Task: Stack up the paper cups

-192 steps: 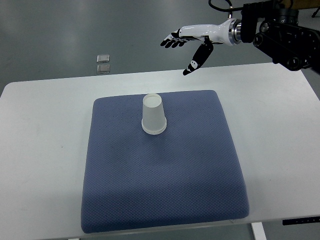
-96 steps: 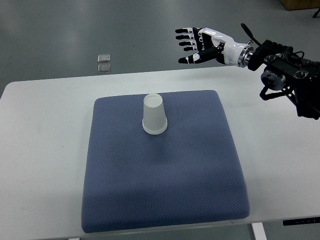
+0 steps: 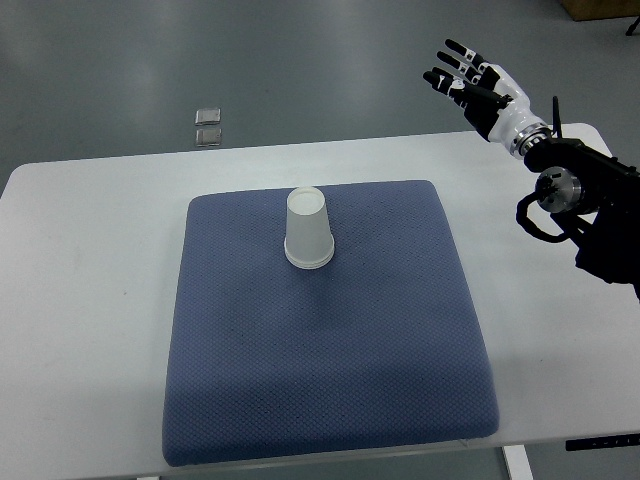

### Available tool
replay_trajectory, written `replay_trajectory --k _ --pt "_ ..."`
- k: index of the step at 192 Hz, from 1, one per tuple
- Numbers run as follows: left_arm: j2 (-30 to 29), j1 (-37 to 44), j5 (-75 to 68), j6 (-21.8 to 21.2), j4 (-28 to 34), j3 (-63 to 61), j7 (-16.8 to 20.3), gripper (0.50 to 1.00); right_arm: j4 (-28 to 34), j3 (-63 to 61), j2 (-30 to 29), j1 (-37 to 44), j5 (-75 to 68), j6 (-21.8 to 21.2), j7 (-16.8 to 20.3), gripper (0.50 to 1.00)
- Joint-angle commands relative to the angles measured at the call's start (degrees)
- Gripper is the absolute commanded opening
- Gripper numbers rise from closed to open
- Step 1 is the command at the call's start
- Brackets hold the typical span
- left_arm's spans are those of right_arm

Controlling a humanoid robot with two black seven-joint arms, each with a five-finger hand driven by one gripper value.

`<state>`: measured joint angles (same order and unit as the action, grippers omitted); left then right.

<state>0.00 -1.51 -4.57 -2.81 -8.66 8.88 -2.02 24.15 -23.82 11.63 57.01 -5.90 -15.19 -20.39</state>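
**Cups look stacked, hand is away**

The fingers [image 3: 455, 62] of the right hand [image 3: 478, 82] are spread and grasp nothing, above the far right edge of the white table [image 3: 80, 300], well apart from the paper cups [image 3: 307, 229]. These stand upside down near the far edge of the blue cushion [image 3: 330, 380], apparently already nested. Little seems left to do. The cups are smooth, white and conical; the cushion is soft with dotted weave.

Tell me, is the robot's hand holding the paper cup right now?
No, the right hand is open above the table's far right edge, well apart from the paper cup on the blue cushion.
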Motion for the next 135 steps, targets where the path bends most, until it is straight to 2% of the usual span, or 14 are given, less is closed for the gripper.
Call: replay_trajectory --k 1,38,135 --pt "0.0 0.01 0.0 0.09 -0.4 0.0 0.0 1.0 0.02 -0.88 -0.21 -0.59 -3.42 0.51 -0.01 0.909" --pt "0.0 0.01 0.0 0.0 0.13 0.0 0.0 1.0 0.02 -0.7 -0.82 -0.67 -3.95 2.35 -0.18 0.911" --pt "0.0 0.01 0.0 0.0 0.31 0.0 0.0 1.0 -0.07 -1.14 -1.18 -3.13 -4.65 2.71 -0.97 0.911"
